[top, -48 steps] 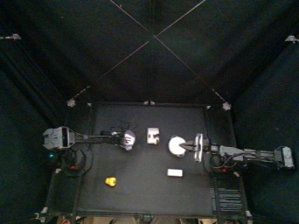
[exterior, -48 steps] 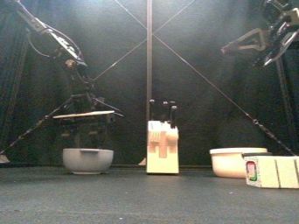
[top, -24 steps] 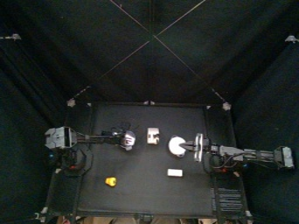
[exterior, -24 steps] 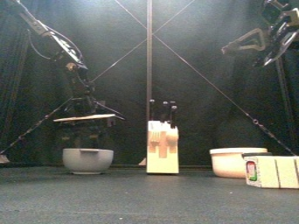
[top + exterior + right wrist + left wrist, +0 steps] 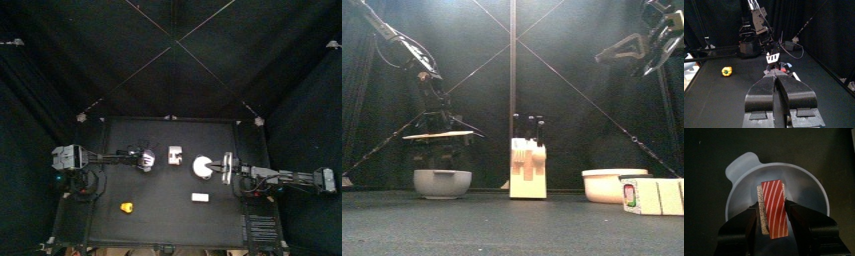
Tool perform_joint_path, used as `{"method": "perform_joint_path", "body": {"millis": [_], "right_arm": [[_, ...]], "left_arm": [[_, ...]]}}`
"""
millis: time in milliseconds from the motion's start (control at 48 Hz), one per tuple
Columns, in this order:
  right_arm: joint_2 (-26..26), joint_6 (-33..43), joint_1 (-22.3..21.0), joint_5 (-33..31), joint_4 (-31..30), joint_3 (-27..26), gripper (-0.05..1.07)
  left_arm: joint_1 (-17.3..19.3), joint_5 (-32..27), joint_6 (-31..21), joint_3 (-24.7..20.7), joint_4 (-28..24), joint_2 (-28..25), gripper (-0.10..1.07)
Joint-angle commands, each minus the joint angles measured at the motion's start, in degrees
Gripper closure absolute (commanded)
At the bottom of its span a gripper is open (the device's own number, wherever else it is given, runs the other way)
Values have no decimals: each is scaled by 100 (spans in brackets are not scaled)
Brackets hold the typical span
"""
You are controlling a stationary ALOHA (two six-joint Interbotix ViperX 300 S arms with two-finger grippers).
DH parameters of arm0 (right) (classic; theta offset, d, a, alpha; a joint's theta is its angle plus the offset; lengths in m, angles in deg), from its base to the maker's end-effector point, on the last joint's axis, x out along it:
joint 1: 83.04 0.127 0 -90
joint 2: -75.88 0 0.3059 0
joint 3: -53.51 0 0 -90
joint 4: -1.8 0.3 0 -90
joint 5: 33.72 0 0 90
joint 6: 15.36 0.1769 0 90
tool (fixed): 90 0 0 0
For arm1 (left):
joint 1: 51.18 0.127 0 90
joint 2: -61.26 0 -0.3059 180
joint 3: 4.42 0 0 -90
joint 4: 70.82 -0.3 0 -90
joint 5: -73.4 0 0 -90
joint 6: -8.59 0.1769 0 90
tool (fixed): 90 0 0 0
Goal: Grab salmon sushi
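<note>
Over the grey bowl [image 5: 777, 188], the left claw [image 5: 773, 220] is clamping one salmon sushi [image 5: 773, 205], its orange-and-white striped top pointing away between the jaws, above the bowl's hollow. Two bowls are sitting on the tabletop [image 5: 502, 225]: this grey one [image 5: 442, 182] at left, a white one [image 5: 613, 184] at right. One knife block [image 5: 528, 168] is standing between them, one white box [image 5: 653, 195] at far right. One yellow item [image 5: 727, 71] is lying apart. Right claw [image 5: 782, 82] is hanging pinched together, gripping nothing.

Black curtains [image 5: 171, 50] hang on all sides of a small black table [image 5: 167, 205]
</note>
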Motion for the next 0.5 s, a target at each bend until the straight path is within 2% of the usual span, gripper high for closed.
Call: {"method": "perform_joint_path", "body": {"millis": [0,479], "right_arm": [[53,0,-18,26,0,-70,101],[44,0,-18,26,35,-70,101]], "left_arm": [[-18,-35,-9,-167,-26,255,38],[-158,-123,123,-299,-439,650,38]]}}
